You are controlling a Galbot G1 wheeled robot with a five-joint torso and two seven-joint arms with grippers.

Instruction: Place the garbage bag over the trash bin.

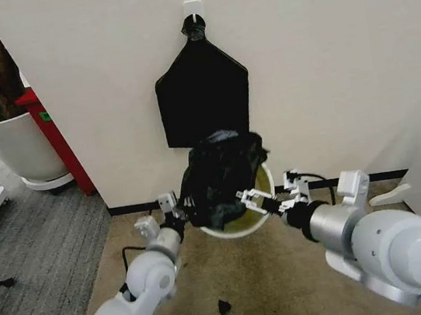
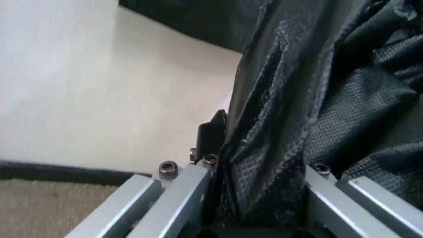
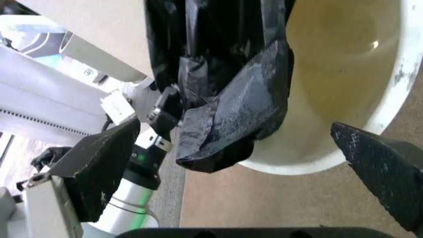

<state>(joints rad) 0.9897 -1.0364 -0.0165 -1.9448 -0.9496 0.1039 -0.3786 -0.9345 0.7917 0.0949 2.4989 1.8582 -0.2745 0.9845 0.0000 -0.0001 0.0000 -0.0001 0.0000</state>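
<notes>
Garbage bag (image 1: 221, 173) pinched by left end effector (image 1: 180, 208) over trash bin (image 1: 260, 217); right end effector (image 1: 266, 199) spread.

Both arms reach forward and low, forearms converging toward the middle. The left gripper (image 1: 180, 207) sits at the left side, its jaws closed tight on a fold of black film, as the left wrist view shows between the metal fingers (image 2: 178, 196). The right gripper (image 1: 267, 199) is a little higher on the right side, its dark pads (image 3: 99, 166) spread wide apart and gripping nothing.
</notes>
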